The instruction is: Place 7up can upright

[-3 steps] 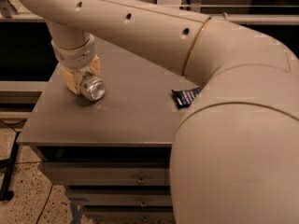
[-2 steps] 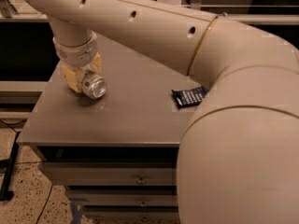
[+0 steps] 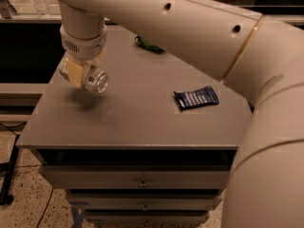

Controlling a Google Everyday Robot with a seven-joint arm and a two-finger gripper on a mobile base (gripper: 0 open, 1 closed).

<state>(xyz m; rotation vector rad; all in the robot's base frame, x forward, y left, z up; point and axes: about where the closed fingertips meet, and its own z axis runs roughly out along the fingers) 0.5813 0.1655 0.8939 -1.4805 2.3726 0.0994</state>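
Observation:
The 7up can [image 3: 95, 80] is held on its side, its shiny round end facing the camera, a little above the left part of the grey table top [image 3: 137, 118]. Its shadow falls on the table just below it. My gripper [image 3: 81, 75] hangs under the cream wrist at the upper left and is shut on the can, with yellowish fingers [image 3: 72, 73] on its body. The can's body shows on both sides of the near finger.
A flat dark blue packet [image 3: 195, 98] lies on the right part of the table. A green snack bag [image 3: 148, 43] lies at the far edge. My large cream arm [image 3: 204, 37] spans the top and right. Drawers [image 3: 137, 179] sit below the front edge.
The can was resting on the table in the gripper; now it is lifted a little above the surface, still on its side. The view now shows more of the table, including the green bag.

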